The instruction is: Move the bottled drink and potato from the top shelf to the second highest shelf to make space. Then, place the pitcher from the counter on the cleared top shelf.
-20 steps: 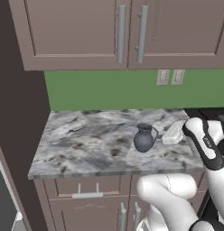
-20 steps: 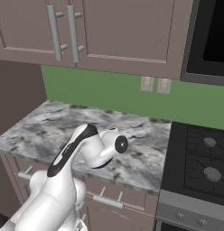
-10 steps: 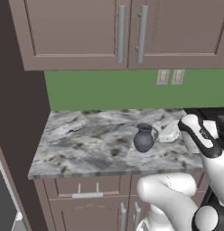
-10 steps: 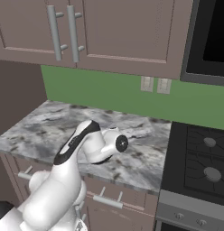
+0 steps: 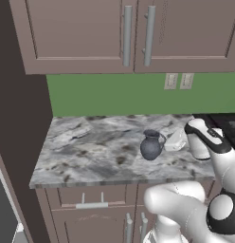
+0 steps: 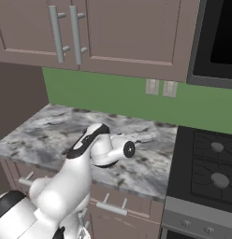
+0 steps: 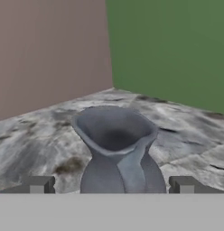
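Pitcher [image 7: 117, 149] upright on the counter [image 5: 91, 152]; open end effector [image 7: 111, 185] just beside it, one fingertip [image 7: 38, 184] either side.

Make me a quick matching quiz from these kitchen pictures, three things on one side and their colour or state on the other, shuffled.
Things:
1. dark blue-grey rounded pitcher
2. grey-white marbled stone counter
3. robot's pincer

States:
A. open, one fingertip on each side of the pitcher
B. standing upright on the counter
C. over greyish-taupe cabinets, below a green wall

Pairs: 1-B, 2-C, 3-A
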Available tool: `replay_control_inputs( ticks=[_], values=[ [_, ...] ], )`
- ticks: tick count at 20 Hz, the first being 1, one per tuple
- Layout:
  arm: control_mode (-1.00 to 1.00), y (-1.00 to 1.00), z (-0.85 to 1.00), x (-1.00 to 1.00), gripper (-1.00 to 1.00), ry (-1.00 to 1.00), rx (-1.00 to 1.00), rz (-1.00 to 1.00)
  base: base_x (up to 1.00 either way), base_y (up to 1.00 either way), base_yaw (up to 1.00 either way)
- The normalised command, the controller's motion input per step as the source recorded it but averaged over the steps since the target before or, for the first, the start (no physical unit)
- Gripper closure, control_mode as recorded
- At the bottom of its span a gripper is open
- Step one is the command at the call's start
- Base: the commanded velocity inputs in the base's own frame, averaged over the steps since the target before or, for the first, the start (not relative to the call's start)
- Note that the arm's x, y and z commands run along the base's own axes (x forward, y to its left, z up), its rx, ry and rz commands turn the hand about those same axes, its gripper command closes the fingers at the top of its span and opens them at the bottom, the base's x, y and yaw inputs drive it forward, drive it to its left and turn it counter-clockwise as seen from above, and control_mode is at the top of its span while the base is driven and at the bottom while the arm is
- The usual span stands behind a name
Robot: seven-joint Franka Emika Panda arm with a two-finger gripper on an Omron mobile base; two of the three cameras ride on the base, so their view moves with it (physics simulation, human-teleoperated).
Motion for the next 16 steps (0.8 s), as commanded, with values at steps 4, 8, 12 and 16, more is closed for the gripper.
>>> replay_control_inputs(
  ticks=[4,8,12,16],
  values=[
    [-1.0,0.0,-0.16,0.1,-1.0,0.0,0.0,0.07,0.0,0.0,0.0],
    [-1.0,0.0,-0.05,0.06,-1.0,0.0,0.0,0.07,0.0,0.0,0.0],
    [-1.0,0.0,0.0,0.06,-1.0,0.0,0.0,0.05,0.0,0.0,0.0],
    [-1.0,0.01,0.0,0.08,-1.0,0.0,0.0,0.02,0.0,0.0,0.0]
  ],
)
